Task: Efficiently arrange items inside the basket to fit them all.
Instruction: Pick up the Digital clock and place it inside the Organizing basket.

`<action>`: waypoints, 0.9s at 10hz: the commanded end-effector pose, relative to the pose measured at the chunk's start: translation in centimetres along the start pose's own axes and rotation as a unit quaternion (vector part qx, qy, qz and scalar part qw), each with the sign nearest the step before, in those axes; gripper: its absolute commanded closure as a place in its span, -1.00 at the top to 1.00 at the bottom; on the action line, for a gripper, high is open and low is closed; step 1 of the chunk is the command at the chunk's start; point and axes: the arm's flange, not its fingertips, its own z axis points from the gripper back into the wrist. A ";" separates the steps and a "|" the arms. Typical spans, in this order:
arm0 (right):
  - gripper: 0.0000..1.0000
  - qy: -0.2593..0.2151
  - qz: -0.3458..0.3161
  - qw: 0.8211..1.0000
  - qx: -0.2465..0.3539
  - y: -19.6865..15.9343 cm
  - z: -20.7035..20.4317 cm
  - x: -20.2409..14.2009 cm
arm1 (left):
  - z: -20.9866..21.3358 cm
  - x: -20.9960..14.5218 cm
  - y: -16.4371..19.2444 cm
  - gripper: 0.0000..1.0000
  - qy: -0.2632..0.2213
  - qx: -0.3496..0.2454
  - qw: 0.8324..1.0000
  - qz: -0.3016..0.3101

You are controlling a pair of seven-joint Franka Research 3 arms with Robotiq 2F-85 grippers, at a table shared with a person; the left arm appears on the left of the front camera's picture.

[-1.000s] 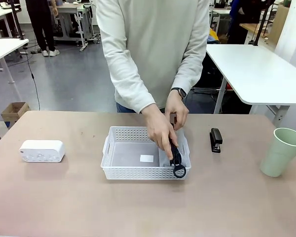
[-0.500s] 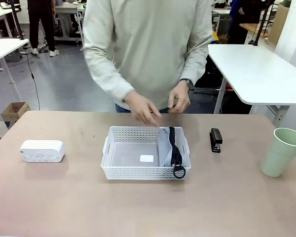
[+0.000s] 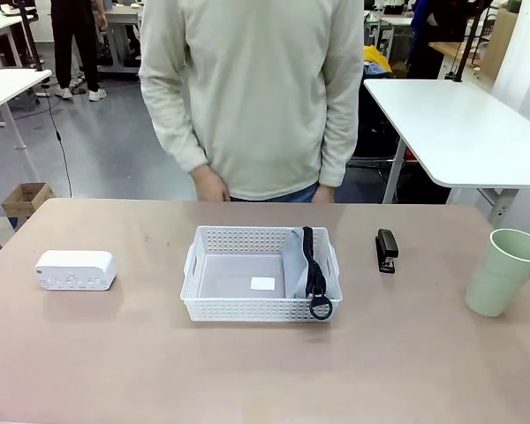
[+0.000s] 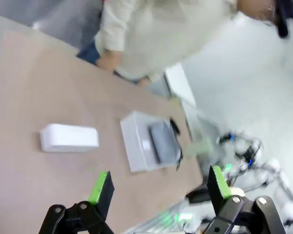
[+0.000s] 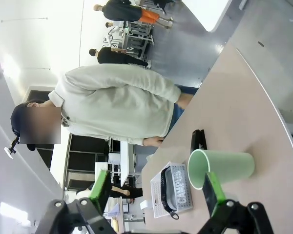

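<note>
Basket (image 3: 247,309) sits at table centre, with the pouch (image 3: 293,265) at its right end. Left gripper (image 4: 159,181) and right gripper (image 5: 156,187): jaws released, empty. Recommended: seat white box (image 3: 75,269) flush against the left wall, reserving the middle for stapler (image 3: 387,251) and cup (image 3: 503,271).

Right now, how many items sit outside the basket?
3: the white box left of the basket, the black stapler just right of it, the green cup farther right. The pouch lies inside. None seem hidden.

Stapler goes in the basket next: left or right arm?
Right, probably. The stapler lies on the right side of the basket, nearer that arm's side; the left would have to cross over the basket.
</note>
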 end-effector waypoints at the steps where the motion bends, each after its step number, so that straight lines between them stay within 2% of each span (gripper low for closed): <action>1: 1.00 -0.005 0.014 1.000 0.012 0.0 0.0 0.4 | -4.3 -0.8 -1.4 1.00 0.214 -0.015 0.946 -0.243; 2: 1.00 -0.005 0.014 1.000 0.012 0.0 0.0 0.4 | -7.5 -1.7 -1.8 1.00 0.269 -0.001 0.919 -0.289; 4: 1.00 -0.005 0.014 1.000 0.012 0.0 0.0 0.4 | -12.3 -4.2 -2.2 1.00 0.340 0.024 0.869 -0.358; 5: 1.00 -0.005 0.014 1.000 0.012 0.0 0.0 0.4 | -14.4 -6.1 -2.2 1.00 0.391 0.058 0.827 -0.400; 6: 1.00 -0.005 0.014 1.000 0.012 0.0 0.0 0.4 | -15.8 -7.4 -2.2 1.00 0.375 0.073 0.809 -0.448; 7: 1.00 -0.005 0.014 1.000 0.012 0.0 0.0 0.4 | -16.5 -6.3 -2.8 1.00 0.185 0.156 0.809 -0.536; 8: 1.00 -0.005 0.014 1.000 0.012 0.0 0.0 0.4 | -15.0 -3.3 -3.6 1.00 0.377 0.044 0.872 -0.309; 9: 1.00 -0.005 0.014 1.000 0.012 0.0 0.0 0.4 | -15.0 -3.3 -3.6 1.00 0.377 0.044 0.872 -0.309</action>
